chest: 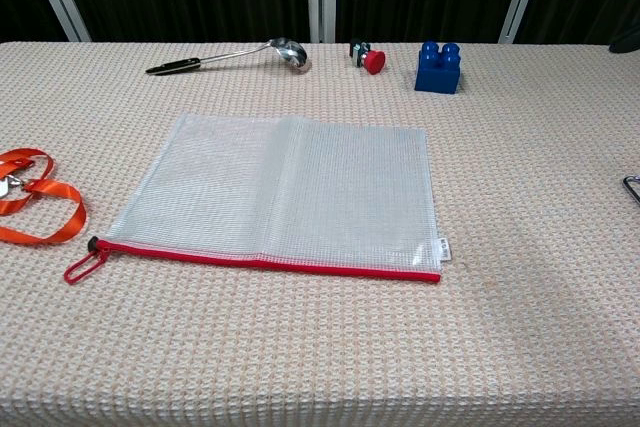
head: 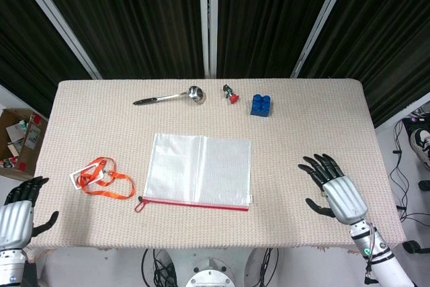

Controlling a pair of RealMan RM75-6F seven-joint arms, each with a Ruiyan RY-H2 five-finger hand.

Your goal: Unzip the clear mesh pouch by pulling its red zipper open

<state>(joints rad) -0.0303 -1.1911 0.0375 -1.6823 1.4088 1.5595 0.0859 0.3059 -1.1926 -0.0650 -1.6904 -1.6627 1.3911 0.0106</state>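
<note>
**Both robot hands empty, zipper pull not yet touched**

The right robot hand (head: 334, 189) hovers over the table (head: 302, 119) near its right front corner, fingers spread apart and holding nothing. The left robot hand (head: 19, 210) sits at the table's left front corner, partly off the edge, fingers loosely apart and likewise empty. In the chest view neither robot hand shows clearly; only a sliver appears at the right border.

Between them, near the middle of the front edge, lies the clear mesh pouch (head: 200, 169), flat, with its red zipper (head: 195, 202) running along the side nearest the robot. The red pull loop (chest: 82, 262) sits at the pouch's left end, so the zipper looks fully closed. The pull is nearer the left robot hand, though well apart from it; the pouch's right end is near the right robot hand but not touching.

To do this well, I judge one robot hand should pin the pouch flat near the pull end while the other pinches the loop and draws it straight along the zipper line towards the right, keeping the pull low so the thin pouch does not bunch or slide.

Just left of the pull lies an orange lanyard (head: 101, 178), which could snag. A ladle (head: 168, 97), a small red-capped item (head: 230, 95) and a blue block (head: 261, 104) rest along the far edge.
</note>
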